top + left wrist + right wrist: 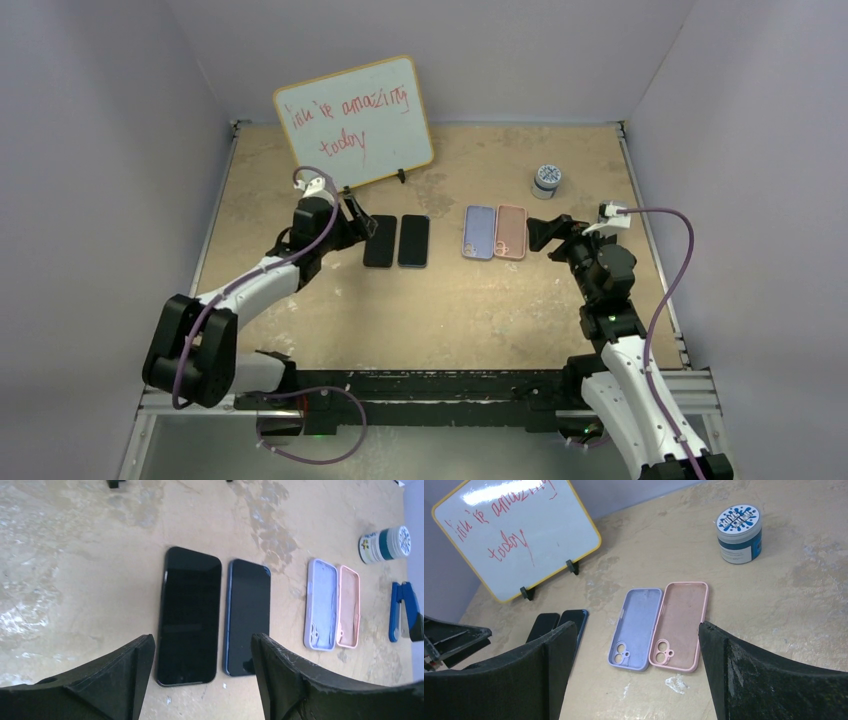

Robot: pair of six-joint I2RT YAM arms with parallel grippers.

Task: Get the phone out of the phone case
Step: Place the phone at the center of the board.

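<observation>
The jaws of the left gripper [358,222] stand apart and there is nothing between them. In its wrist view the two dark fingers [120,680] frame the near end of the black phone [189,615] and a part of the blue phone [248,616], but they touch neither one. From above, this gripper is just beside the left edge of the black phone. It does not touch the table [300,330].

The jaws of the right gripper [540,233] are spread wide and also hold nothing. In its wrist view the fingers [549,670] stand on both sides of the two cases, which lie on the table further ahead. From above, this gripper is close to the right edge of the pink case [511,232].

Both phones are out of the cases. They lie flat, with the dark screens up, side by side and almost touching, the black one on the left and the blue-edged one on the right. To the right of them, after a clear gap, lie the lilac case [480,232] and the pink case, side by side and touching along their long edges. Both cases are empty, with the inner side up, and the camera openings point to the near edge of the table.

Behind the pink case, well apart from it, a small round jar [546,180] stands upright. At the back left a whiteboard [355,122] with a yellow frame leans on its stand and carries red handwriting.
</observation>
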